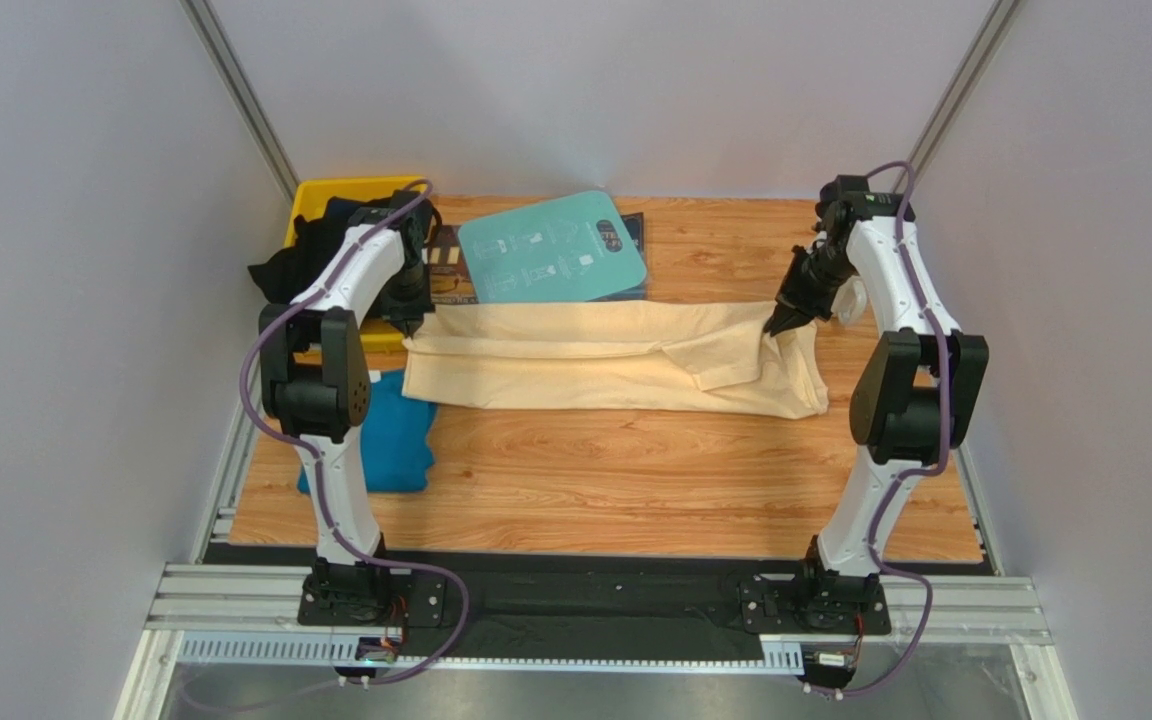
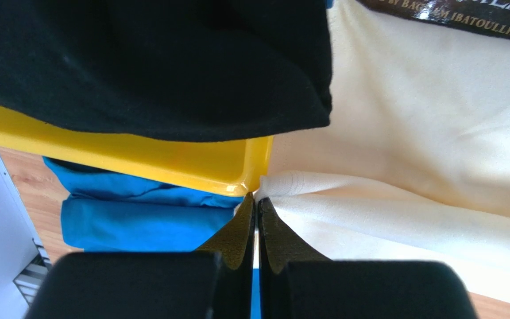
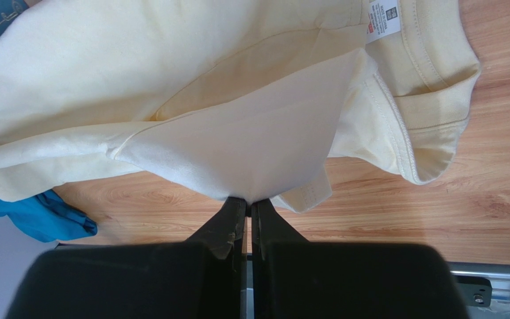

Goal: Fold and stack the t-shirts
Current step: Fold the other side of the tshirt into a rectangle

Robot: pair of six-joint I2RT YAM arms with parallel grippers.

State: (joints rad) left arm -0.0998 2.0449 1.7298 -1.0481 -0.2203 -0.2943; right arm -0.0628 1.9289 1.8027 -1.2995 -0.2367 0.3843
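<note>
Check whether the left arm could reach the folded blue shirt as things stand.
Probably not yet. The left gripper is shut on an edge of the cream shirt, so it would have to let go first. The blue shirt lies uncovered near that arm's base, so otherwise the way looks free.

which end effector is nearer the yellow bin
Left. The left end effector is beside the yellow bin; the right end effector is across the table, gripping the cream shirt.

We see a pale cream-yellow t-shirt at centre and a teal-blue t-shirt at nine o'clock. Black t-shirts fill a yellow bin at ten. At twelve lies a teal board with white print, on the light wood-grain table.
</note>
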